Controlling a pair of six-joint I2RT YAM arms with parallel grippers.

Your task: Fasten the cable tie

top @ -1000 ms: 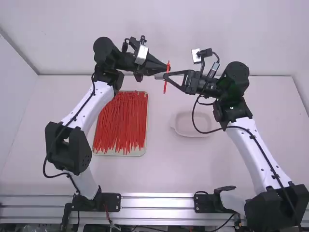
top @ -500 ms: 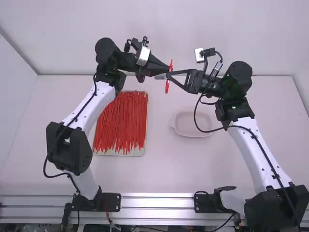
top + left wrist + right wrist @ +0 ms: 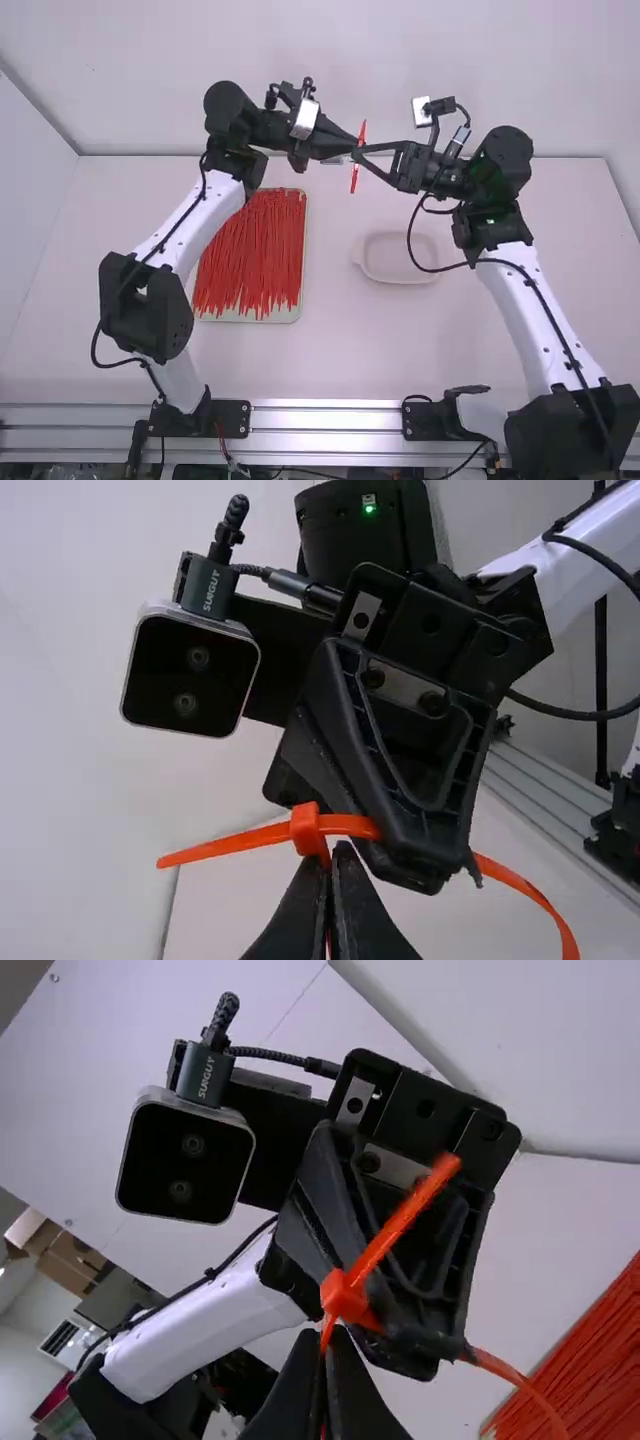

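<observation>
High: I see left hand [image 3: 350, 143] and right hand [image 3: 366, 150] meeting mid-air above the surface [image 3: 330, 330], tie [image 3: 356, 168] between them. Left wrist: left hand clenched on the tie [image 3: 318, 830] head. Right wrist: right hand clenched on the tie [image 3: 385, 1245] too. I'd say the tail's threaded and cinching remains.

We count two claws: left claw [image 3: 354, 143], right claw [image 3: 366, 150]. One single cable tie [image 3: 305, 828]. One tray [image 3: 296, 312]; heap of ties [image 3: 250, 250] on it, too many for us to count. One white dish [image 3: 398, 277]. One bench [image 3: 330, 350].
</observation>
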